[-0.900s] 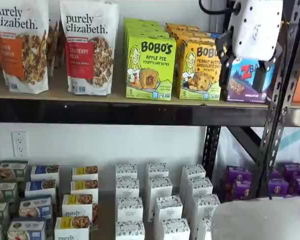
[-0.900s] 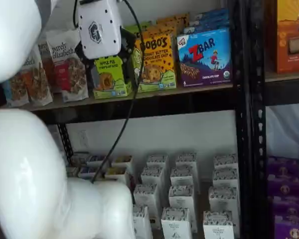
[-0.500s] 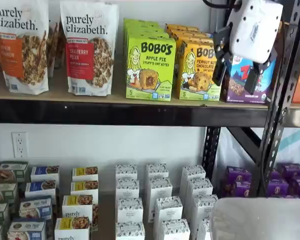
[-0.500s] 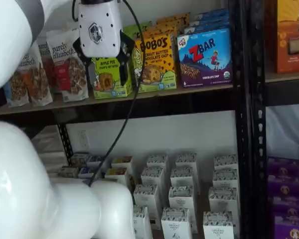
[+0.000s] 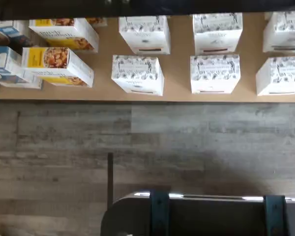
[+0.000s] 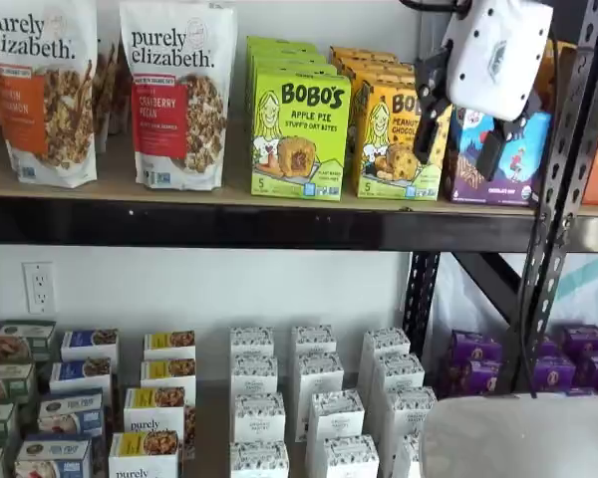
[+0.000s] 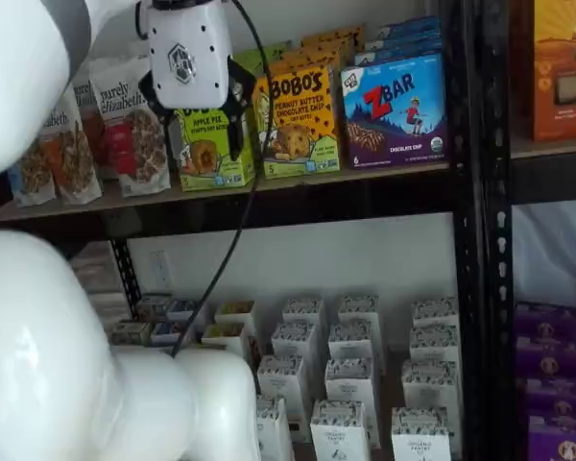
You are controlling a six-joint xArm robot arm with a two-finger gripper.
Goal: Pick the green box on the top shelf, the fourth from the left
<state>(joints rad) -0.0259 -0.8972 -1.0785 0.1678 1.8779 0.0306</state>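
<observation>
Cardboard is what I am after today. My gripper (image 6: 460, 129) hangs in front of the top shelf (image 6: 229, 224), up at carton height. Its two black fingers (image 6: 428, 100) stand apart with a clear gap between them, and nothing is in them.

I see the green box (image 6: 300, 134) standing upright at the front edge of the shelf board, about midway along it. A granola bag (image 6: 177, 95) stands near it on one side. The yellow-orange box (image 6: 391, 139) stands just beside it on the other side, so close that I cannot tell if they touch. More green cartons line up behind it, toward the back edge.

In a shelf view the white gripper body covers the top of the green box (image 7: 211, 149), so I think I am lined up with it or nearly so. From the other side it looks closer to the blue-purple box (image 6: 498, 159), so I cannot be sure.

I guess the box is light, because it holds snack bites. Its walls are thin and stiff, but they would dent if I squeezed hard. The printed faces look smooth, so it could slip.

I would take it by its two narrow sides, up high, and squeeze gently. The tight spot is the yellow side, where one finger has to go.

The wrist view shows the floor and the small white boxes (image 5: 137, 74) on a lower shelf.
</observation>
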